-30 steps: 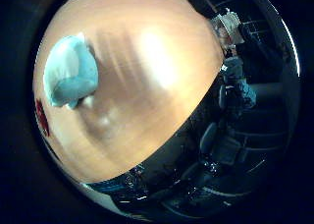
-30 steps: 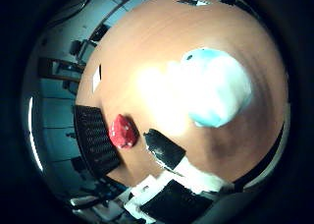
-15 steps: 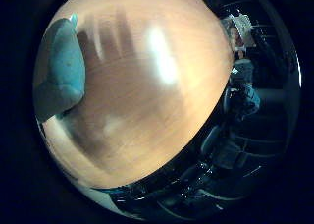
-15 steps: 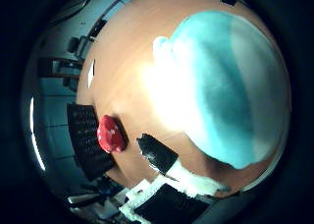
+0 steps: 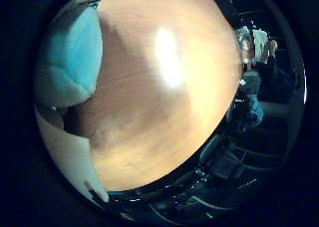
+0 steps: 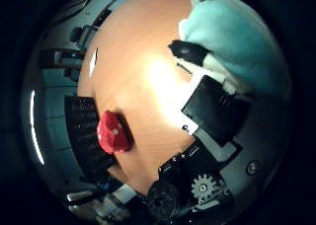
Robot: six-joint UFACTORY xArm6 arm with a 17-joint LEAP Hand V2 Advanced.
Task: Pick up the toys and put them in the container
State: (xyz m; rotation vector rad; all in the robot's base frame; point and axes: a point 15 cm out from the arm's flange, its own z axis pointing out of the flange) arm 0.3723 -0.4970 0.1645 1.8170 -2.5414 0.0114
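Wood counter (image 5: 164, 117): warm orange-brown top with a bright glare patch near its middle; it fills most of the little finger side view.
Plush toy (image 5: 70, 57): light blue and white, soft, lying on the counter and very close to the palm; it takes up a large part of both views.
Robot hand (image 6: 212, 111): white and black finger parts reach across the thumb side view, and a black fingertip (image 6: 190, 51) lies against the plush toy's edge. The fingers look bent in toward the toy, but whether they actually close round it I cannot tell.
Hand body: a geared part and black housing show at the edge of the thumb side view, beside the fingers.
Red toy (image 6: 112, 132): small, rounded, with a pale spot on it; it sits on the counter near the edge, well apart from the plush toy and the hand.
Black mesh thing (image 6: 81, 131): dark, gridded, just beside the red toy at the counter's edge; what it is cannot be made out.
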